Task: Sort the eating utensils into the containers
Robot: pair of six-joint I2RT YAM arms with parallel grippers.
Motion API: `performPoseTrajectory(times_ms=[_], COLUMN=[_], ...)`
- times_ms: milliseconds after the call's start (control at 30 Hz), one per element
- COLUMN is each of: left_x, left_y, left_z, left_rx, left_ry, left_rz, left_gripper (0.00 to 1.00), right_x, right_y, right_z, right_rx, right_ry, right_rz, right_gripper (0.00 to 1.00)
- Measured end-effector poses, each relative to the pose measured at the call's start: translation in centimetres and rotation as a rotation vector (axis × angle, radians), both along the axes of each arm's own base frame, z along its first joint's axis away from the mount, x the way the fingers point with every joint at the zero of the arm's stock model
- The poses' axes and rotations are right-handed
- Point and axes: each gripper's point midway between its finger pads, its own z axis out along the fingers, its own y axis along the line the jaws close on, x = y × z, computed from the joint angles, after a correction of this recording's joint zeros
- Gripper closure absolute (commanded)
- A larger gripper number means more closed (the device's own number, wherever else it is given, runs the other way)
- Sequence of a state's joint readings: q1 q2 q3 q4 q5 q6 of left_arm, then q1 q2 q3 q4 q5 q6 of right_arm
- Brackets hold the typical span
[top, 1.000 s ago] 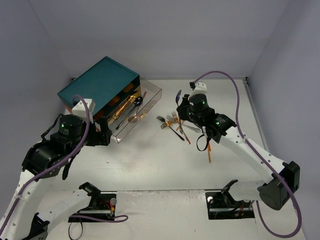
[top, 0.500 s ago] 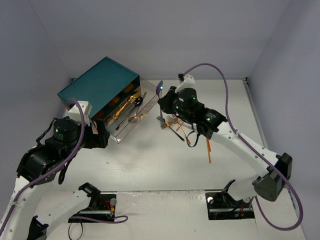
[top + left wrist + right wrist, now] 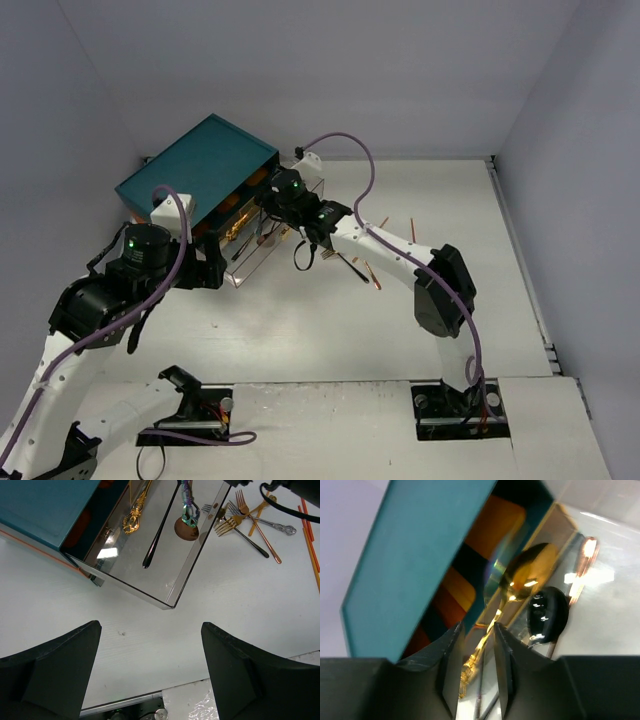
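The teal chest [image 3: 195, 170] stands at the back left with a clear drawer [image 3: 262, 262] pulled out. In the left wrist view the drawer [image 3: 185, 575] holds a gold spoon [image 3: 135, 515], a black spoon [image 3: 157, 535] and a coppery spoon [image 3: 186, 528]. My right gripper [image 3: 272, 203] reaches over the drawer, nearly shut [image 3: 476, 626] on an iridescent spoon [image 3: 189, 505] that hangs bowl-up above it. My left gripper [image 3: 213, 268] is wide open and empty [image 3: 150, 625] over the bare table in front of the drawer. Several forks [image 3: 235, 517] lie right of the drawer.
Orange chopsticks [image 3: 412, 228] lie on the table right of the forks and also show in the left wrist view [image 3: 310, 535]. The right arm stretches across the table's middle. The chest's teal top [image 3: 415, 545] is close to the right fingers.
My right arm has swung left from the utensil pile to over the open drawer, carrying the iridescent spoon. The left arm has barely moved.
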State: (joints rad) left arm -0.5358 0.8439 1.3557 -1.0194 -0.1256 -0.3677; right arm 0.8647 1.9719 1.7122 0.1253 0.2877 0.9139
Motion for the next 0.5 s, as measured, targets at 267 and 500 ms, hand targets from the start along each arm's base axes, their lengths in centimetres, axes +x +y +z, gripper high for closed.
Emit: performPoseTrajectory(times_ms=[267, 500], left_x=[1.5, 4.3], left_y=[-2.2, -6.3], left_z=[1.3, 2.4], left_rx=[-0.016, -0.02], left_ry=[0.029, 0.068], left_rz=[-0.061, -0.14], left_gripper=[0.21, 0.21], right_x=[-1.0, -3.7], right_y=[-1.5, -16.9], right_z=[3.3, 12.9], right_rx=[-0.057, -0.062], right_ry=[-0.088, -0.256], right_rz=[0.074, -0.033], right_gripper=[0.37, 0.19])
